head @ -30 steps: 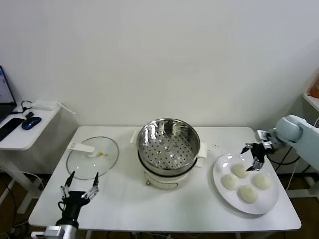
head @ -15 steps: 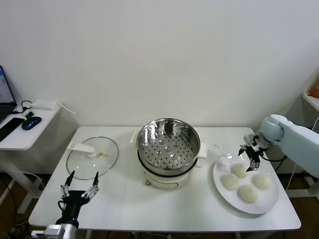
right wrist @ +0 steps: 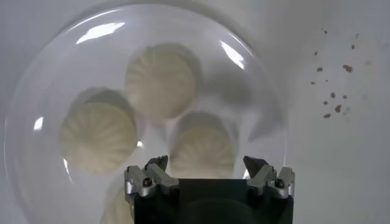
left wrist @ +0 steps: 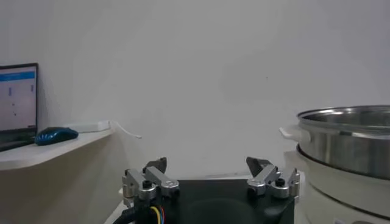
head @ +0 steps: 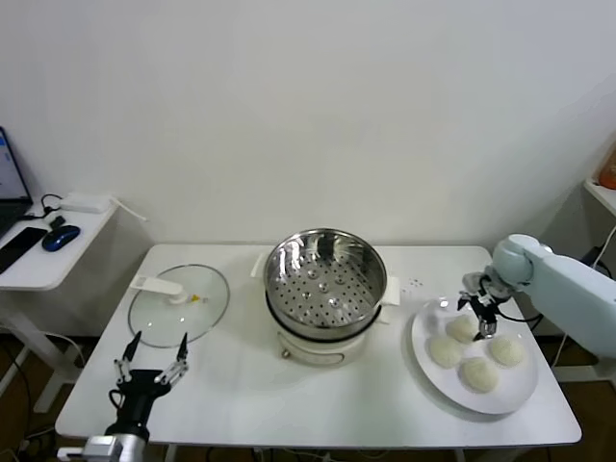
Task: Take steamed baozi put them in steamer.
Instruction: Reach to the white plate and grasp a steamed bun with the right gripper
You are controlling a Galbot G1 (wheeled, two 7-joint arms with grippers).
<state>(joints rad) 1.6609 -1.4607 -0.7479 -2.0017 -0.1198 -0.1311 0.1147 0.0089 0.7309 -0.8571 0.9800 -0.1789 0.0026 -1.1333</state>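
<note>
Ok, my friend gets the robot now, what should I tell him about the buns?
Right gripper: open, empty, just above the rear bun on the white plate.
Left gripper: open, empty, parked at the table's front-left corner.
All four baozi sit on the plate, right of the steamer.
The steamer basket is empty; the glass lid lies on the table to its left.
Done: right gripper lowered toward the rear bun.
Left: grab each bun and put it in the steamer.
</note>
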